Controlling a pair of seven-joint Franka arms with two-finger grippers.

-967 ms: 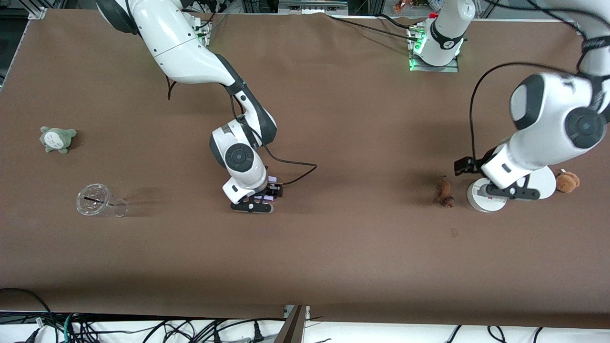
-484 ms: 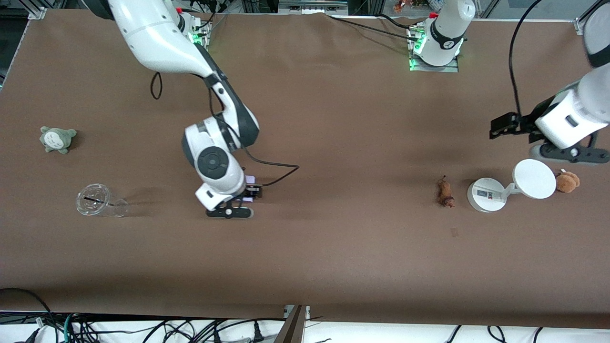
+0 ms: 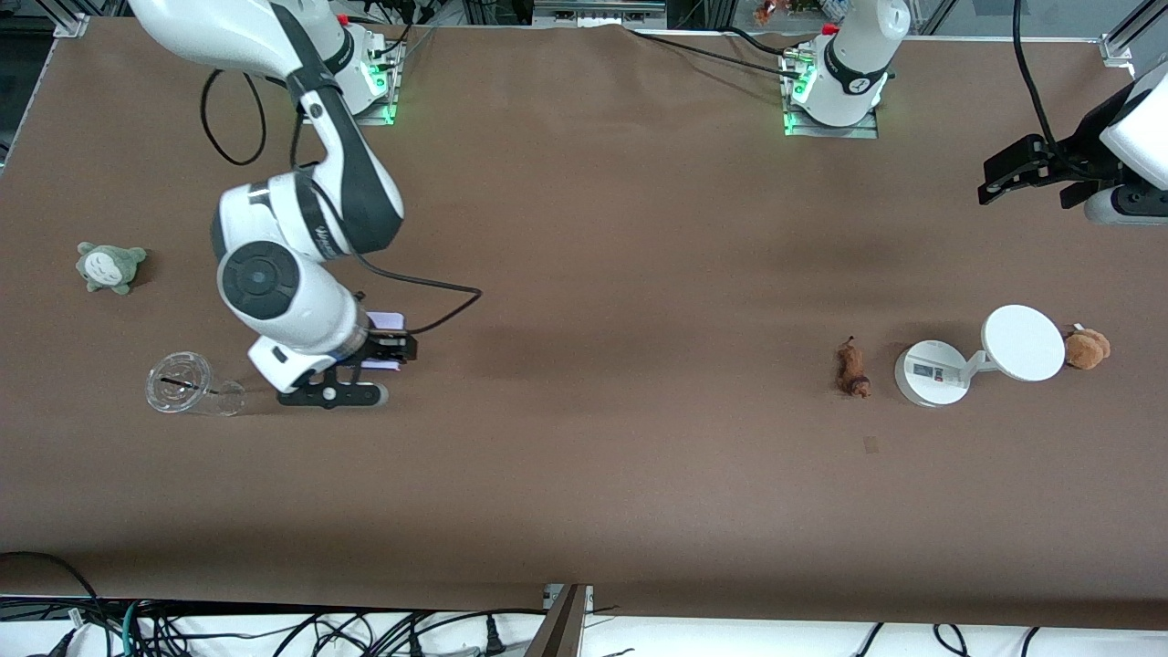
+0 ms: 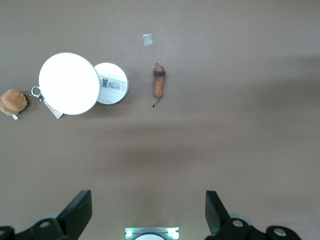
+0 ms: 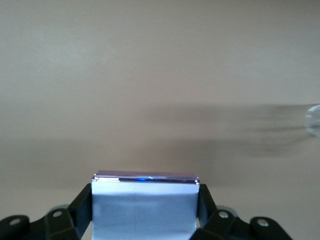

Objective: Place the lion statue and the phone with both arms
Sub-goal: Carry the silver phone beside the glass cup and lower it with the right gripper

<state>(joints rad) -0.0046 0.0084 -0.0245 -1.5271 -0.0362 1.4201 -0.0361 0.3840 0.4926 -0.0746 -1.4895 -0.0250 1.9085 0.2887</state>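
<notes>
The lion statue (image 3: 854, 369) lies on the brown table toward the left arm's end, beside the white stand; it also shows in the left wrist view (image 4: 159, 84). The pale lavender phone (image 3: 384, 322) sits between the fingers of my right gripper (image 3: 388, 351), which is shut on it above the table beside the clear cup; the right wrist view shows the phone (image 5: 145, 205) clamped between both fingers. My left gripper (image 3: 1022, 173) is open and empty, raised high over the table's edge at the left arm's end; its fingers (image 4: 75, 214) stand wide apart.
A white round-based stand with disc (image 3: 976, 356) stands next to the lion, and a tan plush (image 3: 1086, 348) lies beside the disc. A clear plastic cup (image 3: 187, 387) stands upright and a grey-green plush (image 3: 109, 266) sits toward the right arm's end.
My right gripper has carried the phone toward the right arm's end, close to the clear cup. My left gripper has risen away from the white stand toward the arms' bases.
</notes>
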